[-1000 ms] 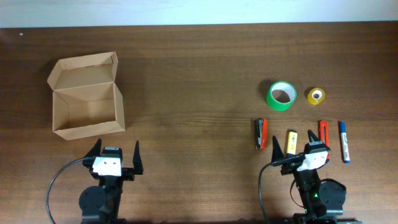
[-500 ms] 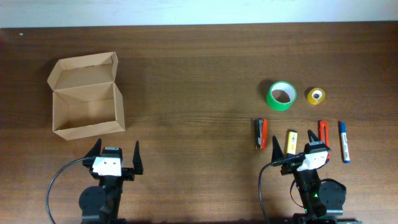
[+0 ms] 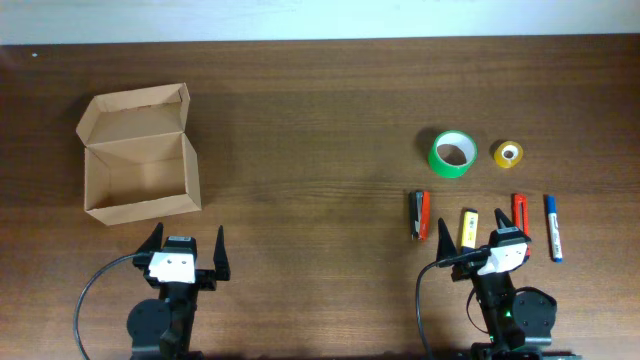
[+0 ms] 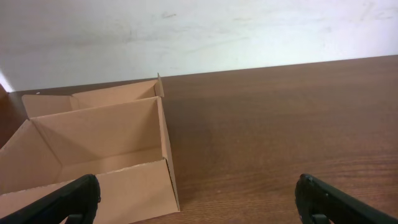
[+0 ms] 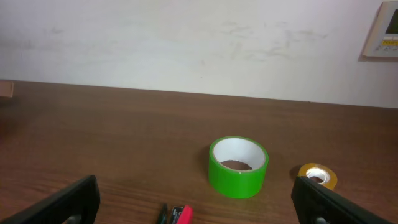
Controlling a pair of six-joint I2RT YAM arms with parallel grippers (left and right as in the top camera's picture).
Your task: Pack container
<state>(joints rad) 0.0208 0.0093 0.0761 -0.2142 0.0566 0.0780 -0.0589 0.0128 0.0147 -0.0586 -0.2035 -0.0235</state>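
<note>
Container [image 3: 140, 165]: small rectangular box of plain tan-brown cardboard with a matte surface and sharp folded edges. It sits open on the dark wood-grain table [image 3: 320, 100]. The hinged flap lid is thrown back on its far side, with small side tabs on the lid. The inner walls and floor show bare cardboard in the left wrist view [image 4: 93, 143].

Left gripper [image 3: 187, 240] is just near-side of the container and not touching it. Its black tapered fingers are spread wide, one at each bottom corner of the left wrist view [image 4: 199, 199], and grip nothing.

Right gripper [image 3: 472, 240] is well to the right of the container. It is also spread wide [image 5: 199, 199] and holds nothing.

All of these lie far right of the container:
- Green tape roll [image 3: 452, 153], a glossy ring with a white inner core [image 5: 238, 167].
- Yellow tape roll [image 3: 509, 154], smaller, just beyond the green one.
- Red-black slim item [image 3: 419, 214], type unclear.
- Yellow-black stick [image 3: 468, 227].
- Red utility knife [image 3: 520, 213].
- Blue marker [image 3: 552, 226], farthest from the container.

Behind the table is a white scuffed wall [image 5: 186, 43].
</note>
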